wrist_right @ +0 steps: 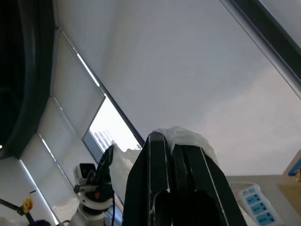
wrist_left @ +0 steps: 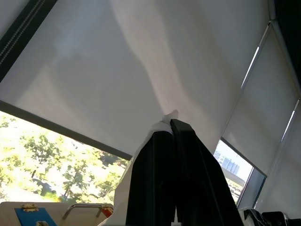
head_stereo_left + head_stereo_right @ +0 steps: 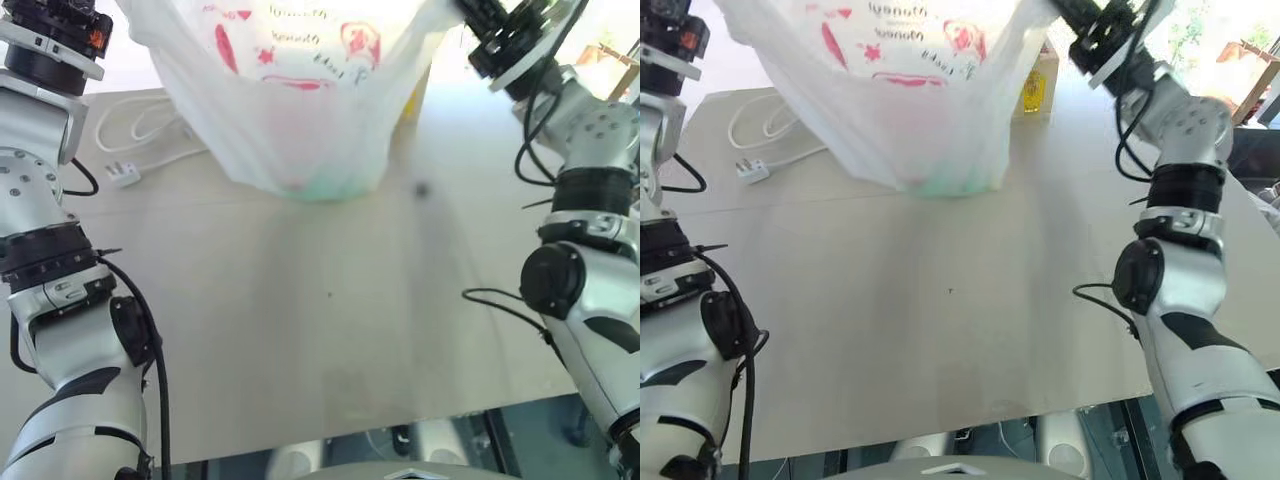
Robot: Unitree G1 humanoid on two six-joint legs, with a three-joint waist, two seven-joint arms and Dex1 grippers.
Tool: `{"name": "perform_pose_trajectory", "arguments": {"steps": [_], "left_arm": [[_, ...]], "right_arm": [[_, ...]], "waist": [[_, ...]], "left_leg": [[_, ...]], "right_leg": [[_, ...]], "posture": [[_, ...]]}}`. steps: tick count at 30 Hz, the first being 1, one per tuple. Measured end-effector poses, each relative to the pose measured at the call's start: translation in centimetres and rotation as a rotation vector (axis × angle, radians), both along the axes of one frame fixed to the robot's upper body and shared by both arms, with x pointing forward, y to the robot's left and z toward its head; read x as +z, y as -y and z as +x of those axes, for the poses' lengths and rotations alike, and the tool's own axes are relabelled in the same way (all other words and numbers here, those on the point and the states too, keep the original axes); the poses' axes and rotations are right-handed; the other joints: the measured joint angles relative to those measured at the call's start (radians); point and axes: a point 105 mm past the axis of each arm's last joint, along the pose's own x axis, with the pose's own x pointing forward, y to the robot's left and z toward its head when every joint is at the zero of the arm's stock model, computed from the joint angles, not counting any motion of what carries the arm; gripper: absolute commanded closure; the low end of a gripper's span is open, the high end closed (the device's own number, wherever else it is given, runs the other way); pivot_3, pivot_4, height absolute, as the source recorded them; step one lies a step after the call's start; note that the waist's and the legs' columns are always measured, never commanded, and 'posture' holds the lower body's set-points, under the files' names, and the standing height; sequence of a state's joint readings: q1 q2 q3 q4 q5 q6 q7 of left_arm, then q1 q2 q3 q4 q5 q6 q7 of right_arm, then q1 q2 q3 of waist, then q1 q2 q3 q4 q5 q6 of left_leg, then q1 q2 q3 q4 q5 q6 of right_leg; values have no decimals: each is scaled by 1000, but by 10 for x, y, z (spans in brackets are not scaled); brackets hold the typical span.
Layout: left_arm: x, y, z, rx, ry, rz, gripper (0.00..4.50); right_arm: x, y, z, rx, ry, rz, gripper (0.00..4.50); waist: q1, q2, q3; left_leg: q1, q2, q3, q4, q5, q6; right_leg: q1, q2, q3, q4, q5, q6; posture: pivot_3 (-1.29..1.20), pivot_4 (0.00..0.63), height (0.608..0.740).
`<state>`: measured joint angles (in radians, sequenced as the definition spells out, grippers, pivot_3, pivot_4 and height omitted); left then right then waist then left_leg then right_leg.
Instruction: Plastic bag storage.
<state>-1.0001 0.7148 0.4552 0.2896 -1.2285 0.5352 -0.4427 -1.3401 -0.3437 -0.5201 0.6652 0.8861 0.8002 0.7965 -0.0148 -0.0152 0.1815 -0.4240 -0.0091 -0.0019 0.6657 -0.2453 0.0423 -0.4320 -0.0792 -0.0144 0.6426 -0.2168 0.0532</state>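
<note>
The bag [image 3: 290,90], thin crinkly translucent white film printed in red, hangs above the pale, smooth table [image 3: 300,320], a green shape showing faintly through its rounded bottom. The left gripper [image 2: 173,126] and right gripper [image 1: 173,139] each pinch a bunched fold of film between closed black fingers. A white cable [image 3: 130,130] coils on the table behind.

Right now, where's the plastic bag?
In the head views the plastic bag hangs at top centre, between the raised arms, over the far table edge, with a white cable to its left.
</note>
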Motion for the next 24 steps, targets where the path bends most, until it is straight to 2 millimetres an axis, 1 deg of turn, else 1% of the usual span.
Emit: {"name": "perform_pose_trajectory", "arguments": {"steps": [1, 6, 7, 8, 9, 10, 11, 12, 13, 14, 15, 16, 17, 18, 19, 20, 21, 22, 23, 24], "left_arm": [[-2, 3, 1, -12, 3, 5, 4500], [-9, 9, 6, -22, -6, 18, 4500], [-16, 11, 8, -18, -18, 28, 4242], [-19, 11, 9, -16, -25, 31, 3969], [-23, 11, 9, -10, -33, 39, 3835], [-29, 10, 8, 0, -39, 52, 3521], [-33, 9, 7, 5, -45, 60, 2954], [-37, 8, 6, 11, -52, 67, 2594], [-42, 7, 5, 18, -59, 78, 2110], [-49, 7, 2, 27, -74, 99, 1579], [-55, 6, 1, 31, -88, 110, 1141], [-66, 5, -4, 41, -113, 147, 590], [-74, 4, -5, 43, -133, 162, 155], [-81, 2, -8, 51, -153, 180, 0], [-93, 2, -12, 58, -182, 218, 0], [-100, 2, -15, 60, -202, 234, 0], [-106, 1, -18, 66, -223, 252, 0], [-117, 0, -28, 77, -246, 298, 0], [-132, -2, -42, 93, -287, 353, 0], [-151, -8, -53, 115, -350, 384, 0]], "right_arm": [[5, 4, -2, 3, 14, 20, 4399], [7, 8, -3, -2, 20, 33, 4399], [4, 8, -1, -11, 14, 26, 4489], [3, 8, 0, -16, 11, 23, 4500], [0, 8, 1, -28, 5, 13, 4500], [-7, 9, 4, -49, -5, -9, 4500], [-13, 9, 6, -70, -11, -30, 3892], [-20, 10, 9, -87, -24, -57, 3646], [-28, 9, 11, -103, -36, -88, 3182], [-39, 8, 13, -120, -54, -133, 2625], [-46, 9, 15, -131, -69, -157, 2181], [-58, 9, 15, -137, -78, -206, 1578], [-65, 11, 15, -140, -89, -223, 1136], [-72, 12, 14, -142, -93, -254, 616], [-82, 14, 9, -139, -84, -302, 228], [-88, 17, 7, -138, -86, -325, 63], [-95, 19, 4, -137, -83, -360, 63], [-107, 20, -5, -128, -61, -433, 63], [-128, 27, -15, -135, -58, -546, 63], [-153, 39, -20, -149, -101, -639, 63]], "waist": [[-1, 0, 0], [-7, 0, 0], [-8, 0, 0], [-9, 0, 0], [-9, 0, 0], [-10, 0, 0], [-10, 0, 0], [-10, 0, 0], [-10, 0, 0], [-12, 0, 0], [-12, 0, 0], [-14, 0, 0], [-15, 0, 0], [-15, 0, 0], [-15, 0, 0], [-13, 0, 0], [-13, 0, 0], [-13, 0, -1], [-14, -1, -2], [-14, 0, -2]], "left_leg": [[-1, 0, 0, 0, 0, 0], [-8, 0, 1, 2, 0, 0], [-8, 0, 2, 2, 0, 0], [-8, 1, 2, 2, 0, 0], [-8, 1, 2, 2, 0, 0], [-8, 1, 2, 2, 0, 0], [-8, 1, 2, 3, 0, 0], [-8, 1, 2, 3, 0, 0], [-8, 1, 2, 3, 0, 0], [-7, 1, 2, 3, 0, 0], [-8, 1, 2, 3, 0, 0], [-7, 2, 3, 3, 0, 0], [-7, 2, 3, 3, 0, 0], [-8, 2, 3, 3, 0, 0], [-7, 2, 3, 3, 0, 0], [-8, 2, 2, 4, 0, 0], [-8, 2, 2, 4, 0, 0], [-7, 2, 2, 4, 0, 0], [-7, 2, 3, 3, 0, 1], [-7, 2, 3, 3, 0, 1]], "right_leg": [[-1, 0, 0, 0, 0, 1], [-8, 0, 2, 2, 2, 2], [-8, 0, 2, 3, 2, 2], [-8, 0, 2, 3, 2, 2], [-8, 0, 2, 3, 2, 2], [-8, -1, 3, 3, 2, 2], [-8, -1, 3, 2, 2, 2], [-8, -1, 3, 2, 2, 3], [-8, -1, 3, 3, 2, 3], [-8, -1, 4, 2, 2, 3], [-8, -2, 4, 2, 2, 3], [-8, -2, 4, 2, 2, 3], [-9, -2, 4, 2, 2, 3], [-9, -2, 4, 2, 2, 3], [-9, -2, 4, 2, 2, 3], [-9, -2, 4, 2, 2, 3], [-9, -2, 4, 2, 2, 3], [-8, -2, 4, 2, 2, 3], [-8, -3, 5, 1, 2, 3], [-8, -3, 4, 0, 2, 3]], "posture": [[0, 150, 740], [0, 150, 740], [0, 150, 740], [0, 150, 740], [0, 150, 740], [0, 150, 740], [0, 150, 740], [0, 150, 740], [0, 150, 740], [0, 150, 740], [0, 150, 740], [0, 150, 740], [0, 150, 740], [0, 150, 740], [0, 150, 740], [0, 150, 740], [0, 150, 740], [0, 150, 740], [0, 150, 740], [0, 150, 740]]}}
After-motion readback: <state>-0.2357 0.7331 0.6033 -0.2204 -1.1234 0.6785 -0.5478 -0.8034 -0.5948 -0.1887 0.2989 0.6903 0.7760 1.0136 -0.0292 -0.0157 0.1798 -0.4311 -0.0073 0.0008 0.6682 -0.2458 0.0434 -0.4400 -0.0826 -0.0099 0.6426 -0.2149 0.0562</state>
